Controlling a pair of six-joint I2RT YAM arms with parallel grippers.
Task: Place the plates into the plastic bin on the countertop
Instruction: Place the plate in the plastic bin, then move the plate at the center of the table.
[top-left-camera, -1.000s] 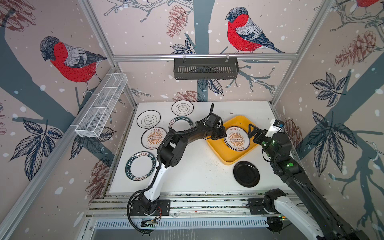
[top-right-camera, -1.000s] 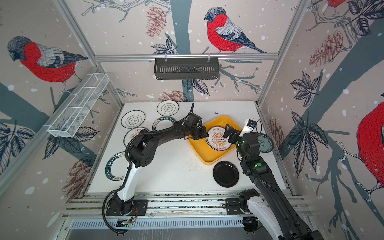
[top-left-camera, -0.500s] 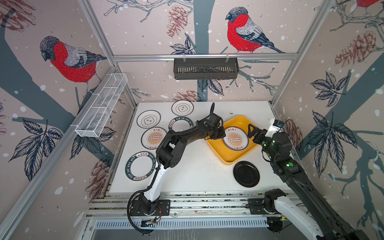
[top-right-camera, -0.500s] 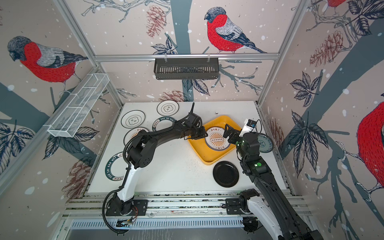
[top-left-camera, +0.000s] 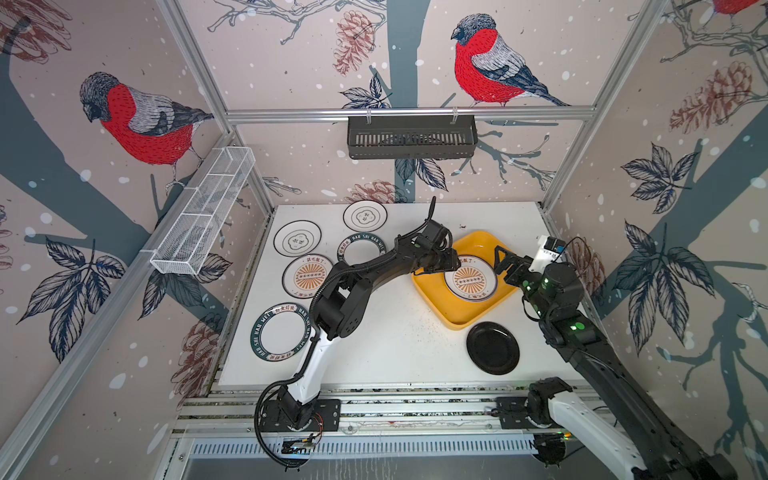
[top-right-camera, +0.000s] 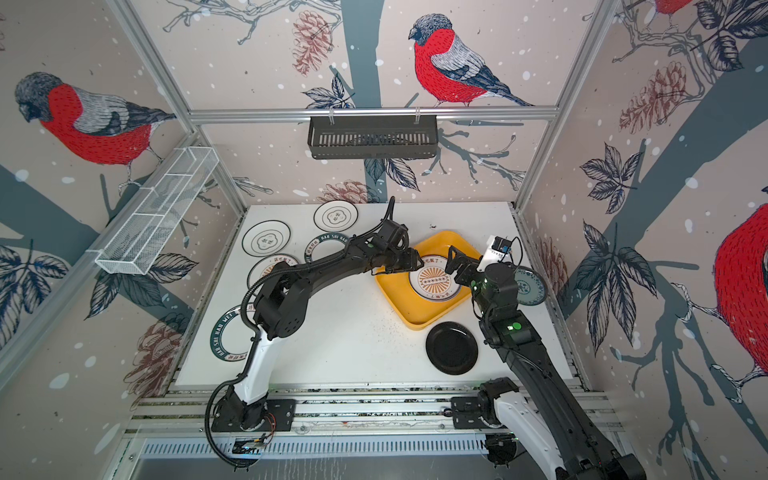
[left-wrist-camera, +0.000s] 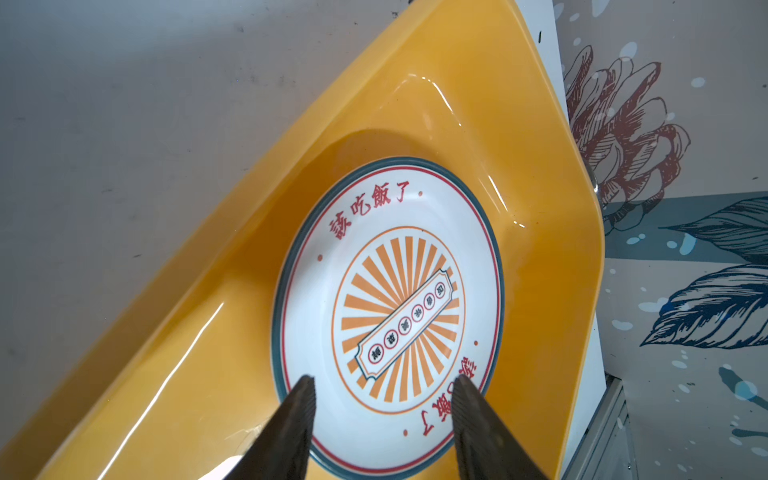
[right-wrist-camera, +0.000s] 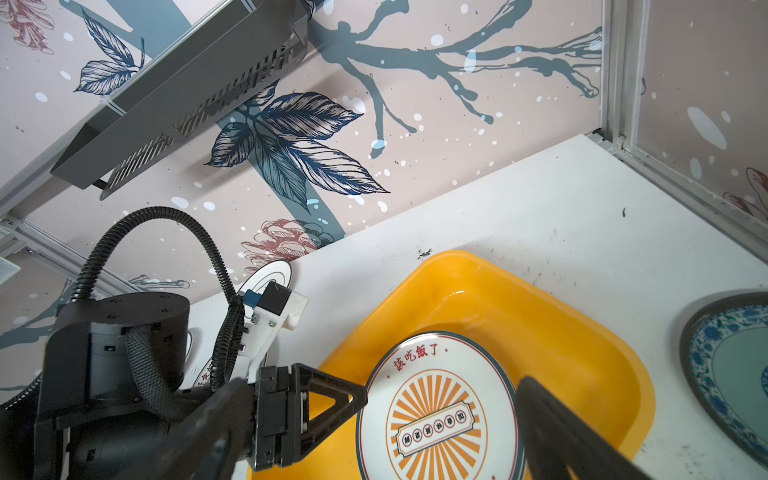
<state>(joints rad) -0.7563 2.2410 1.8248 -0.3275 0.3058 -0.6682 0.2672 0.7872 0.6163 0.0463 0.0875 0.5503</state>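
- One white orange-sunburst plate (top-left-camera: 469, 277) lies in the shallow yellow plastic bin (top-left-camera: 436, 301), centre-right.
- Seven others lie on the white speckled countertop (top-left-camera: 395, 345).
- Left gripper (left-wrist-camera: 383, 380) and right gripper (top-left-camera: 500, 264): jaws parted, empty.

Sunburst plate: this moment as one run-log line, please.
sunburst plate: lying in yellow bin | left gripper: open over plate, not gripping | right gripper: open, empty

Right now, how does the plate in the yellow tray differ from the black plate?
The sunburst plate is white with orange rays; the black plate is plain. The sunburst plate lies inside the yellow bin; the black plate lies on the countertop beside it. Both are round, lying flat.
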